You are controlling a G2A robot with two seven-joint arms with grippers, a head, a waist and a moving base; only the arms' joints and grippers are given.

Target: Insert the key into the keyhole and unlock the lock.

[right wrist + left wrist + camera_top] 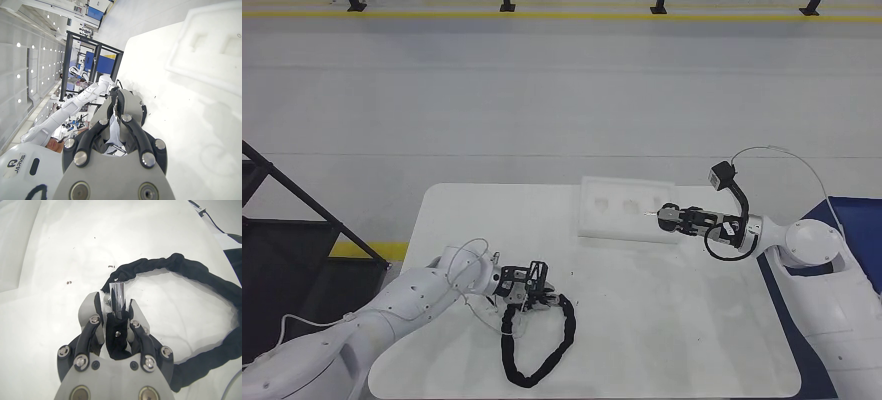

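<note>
A black fabric-sleeved chain lock lies in a loop on the white table, near its front left. My left gripper is closing on the lock's sleeved end. A chrome lock cylinder sticks out past the fingertips, and the chain curls away from it. My right gripper hangs above the right end of a white foam tray, fingers shut. It pinches a small thin key whose tip points left; the two grippers are well apart.
The foam tray with square recesses sits at the table's back middle. A black metal frame stands off the table's left side, and something blue lies beyond its right edge. Small dark specks dot the cloth.
</note>
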